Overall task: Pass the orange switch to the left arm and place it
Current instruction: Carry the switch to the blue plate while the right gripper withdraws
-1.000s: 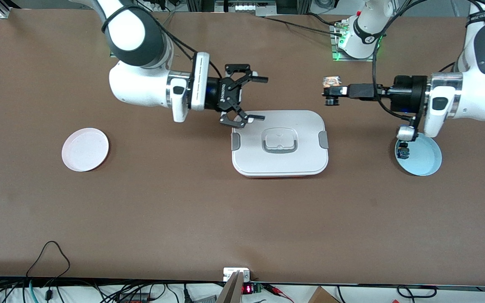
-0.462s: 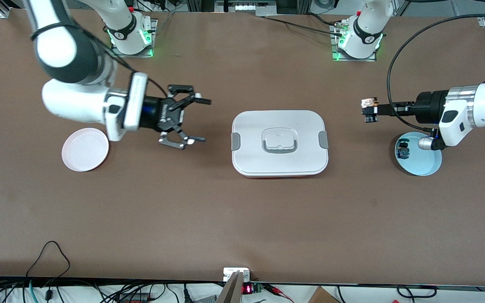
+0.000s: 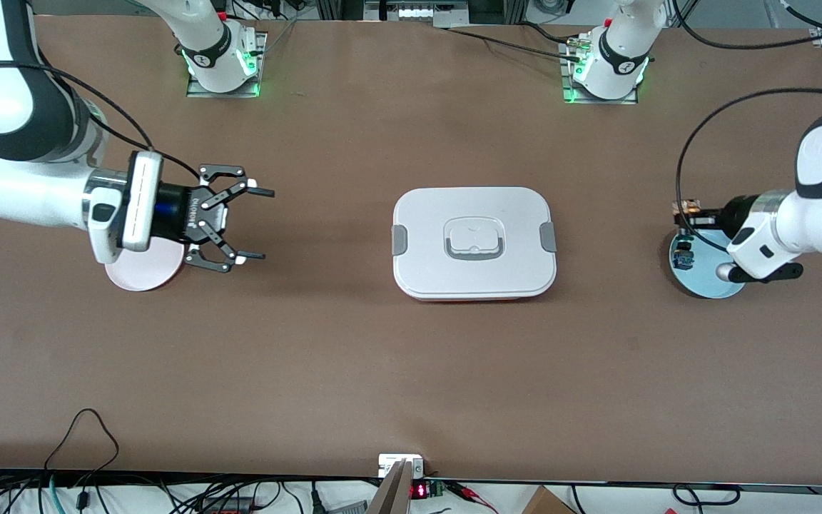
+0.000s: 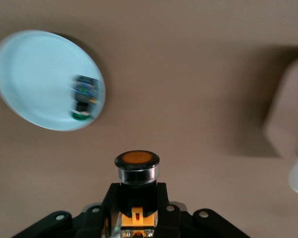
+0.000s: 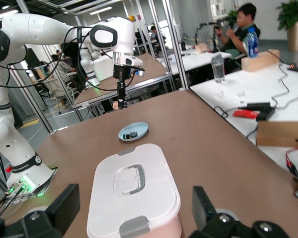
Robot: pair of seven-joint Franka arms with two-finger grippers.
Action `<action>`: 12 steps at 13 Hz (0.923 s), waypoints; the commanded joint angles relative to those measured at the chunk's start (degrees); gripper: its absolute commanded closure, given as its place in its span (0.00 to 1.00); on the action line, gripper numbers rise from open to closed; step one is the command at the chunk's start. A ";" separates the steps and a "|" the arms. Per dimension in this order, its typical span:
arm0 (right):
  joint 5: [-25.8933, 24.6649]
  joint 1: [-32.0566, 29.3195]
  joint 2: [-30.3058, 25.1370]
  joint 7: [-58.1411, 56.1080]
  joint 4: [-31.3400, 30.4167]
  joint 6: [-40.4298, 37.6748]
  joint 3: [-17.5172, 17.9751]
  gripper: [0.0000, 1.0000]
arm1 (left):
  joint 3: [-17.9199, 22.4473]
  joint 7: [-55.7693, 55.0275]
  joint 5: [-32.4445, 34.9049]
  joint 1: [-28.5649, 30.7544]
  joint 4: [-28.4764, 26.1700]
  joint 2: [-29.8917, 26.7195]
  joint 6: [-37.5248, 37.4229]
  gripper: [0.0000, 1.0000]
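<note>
The orange switch [image 3: 681, 208] is held in my left gripper [image 3: 689, 213], which is shut on it over the edge of the light blue plate [image 3: 703, 287]. In the left wrist view the switch [image 4: 136, 159] stands out of the left gripper [image 4: 136, 193], orange cap outward. My right gripper [image 3: 254, 223] is open and empty, up beside the pink plate [image 3: 141, 277]. The white box [image 3: 474, 241] sits mid-table between the arms. In the right wrist view my right gripper [image 5: 134, 213] faces the box [image 5: 134, 193], with the left arm holding the switch [image 5: 120, 104] in the distance.
A black switch with blue [image 3: 682, 258] lies on the blue plate, also in the left wrist view [image 4: 84, 96] on that plate [image 4: 35, 79]. The right wrist covers part of the pink plate. Arm bases [image 3: 222, 61] [image 3: 607, 68] stand at the table's top edge.
Both arms have drawn back from over the box toward their own table ends. The right gripper stays open and empty; the left gripper carried the orange switch back over the blue plate.
</note>
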 commanded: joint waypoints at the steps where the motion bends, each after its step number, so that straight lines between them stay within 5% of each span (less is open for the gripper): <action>1: -4.21 0.45 -1.16 9.27 -0.60 -0.39 -0.97 0.00 | -0.45 4.63 11.45 3.05 1.18 7.15 5.60 0.99; 7: -14.66 0.27 -0.98 38.69 -0.16 -0.65 -1.67 0.00 | -0.27 7.89 23.53 7.19 1.18 15.61 13.98 1.00; 12: -41.63 0.54 -1.25 72.25 4.40 -3.28 -1.59 0.00 | -0.18 8.33 26.52 7.36 1.27 17.45 14.60 0.96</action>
